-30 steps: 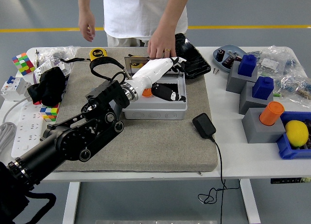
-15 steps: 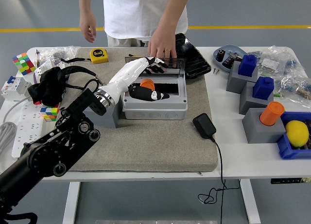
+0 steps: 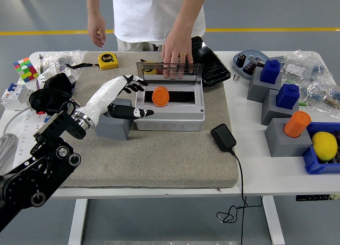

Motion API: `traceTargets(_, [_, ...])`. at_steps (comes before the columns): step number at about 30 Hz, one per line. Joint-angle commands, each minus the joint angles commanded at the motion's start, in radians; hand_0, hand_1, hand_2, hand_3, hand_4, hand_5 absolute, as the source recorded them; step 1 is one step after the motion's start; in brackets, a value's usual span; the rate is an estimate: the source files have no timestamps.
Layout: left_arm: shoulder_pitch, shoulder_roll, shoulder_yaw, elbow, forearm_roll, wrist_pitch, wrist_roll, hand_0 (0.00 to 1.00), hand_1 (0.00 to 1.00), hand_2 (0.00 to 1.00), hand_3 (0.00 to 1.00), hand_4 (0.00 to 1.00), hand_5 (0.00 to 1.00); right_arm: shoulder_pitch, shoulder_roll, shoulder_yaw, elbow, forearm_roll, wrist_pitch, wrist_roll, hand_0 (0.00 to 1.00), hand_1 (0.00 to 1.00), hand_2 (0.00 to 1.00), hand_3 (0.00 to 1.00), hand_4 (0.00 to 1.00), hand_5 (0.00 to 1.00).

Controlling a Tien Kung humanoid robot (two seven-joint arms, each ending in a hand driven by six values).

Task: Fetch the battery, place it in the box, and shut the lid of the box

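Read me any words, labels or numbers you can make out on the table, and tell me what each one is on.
No text can be read.
Yellow tape measure: dark round label on its face, too small to read.
Circuit breaker at the left edge: markings blurred.
Grey box and orange battery: no print visible.

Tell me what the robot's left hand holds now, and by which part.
Nothing. The white left hand is open over the small grey block. The orange cylindrical battery lies in the grey plastic box; a person's hand holds its transparent lid by the top edge.
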Motion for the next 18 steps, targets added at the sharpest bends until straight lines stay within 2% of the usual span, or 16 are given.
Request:
traceTargets(1, [-0.002,-0.003,0.005,0.002,-0.002,0.000,0.000,0.583,0.654,0.641,0.699,0.998,0.306,0.001,0.000,-0.003,0.000,0.003,0.000,0.001,0.642,0.635,0.668,0.585,0.998,0.566])
traceTargets(10, [-0.028,-0.036,0.051,0.021,-0.016,-0.001,-0.001,0.572,0.650,0.641,0.699,0.998,0.314,-0.001,-0.002,-0.004,0.000,-0.001,0.001,-0.001,0.642,0.635,0.668,0.585,0.998,0.565])
traceTargets(13, [-0.040,-0.061,0.068,0.032,-0.021,-0.002,-0.001,0.568,0.646,0.641,0.698,0.998,0.319,-0.005,-0.002,-0.001,0.000,-0.006,0.001,-0.003,0.641,0.634,0.668,0.585,0.998,0.565])
traceTargets(17, [-0.061,-0.107,0.093,0.063,-0.038,0.000,-0.007,0.568,0.646,0.641,0.698,0.998,0.319,-0.006,-0.002,-0.006,0.000,-0.001,0.001,-0.003,0.641,0.634,0.668,0.585,0.998,0.565])
traceTargets(18, [-0.073,-0.128,0.100,0.079,-0.052,0.003,-0.013,0.568,0.646,0.641,0.698,0.998,0.319,-0.005,-0.002,-0.011,0.000,0.004,0.001,-0.002,0.641,0.634,0.668,0.585,0.998,0.565])
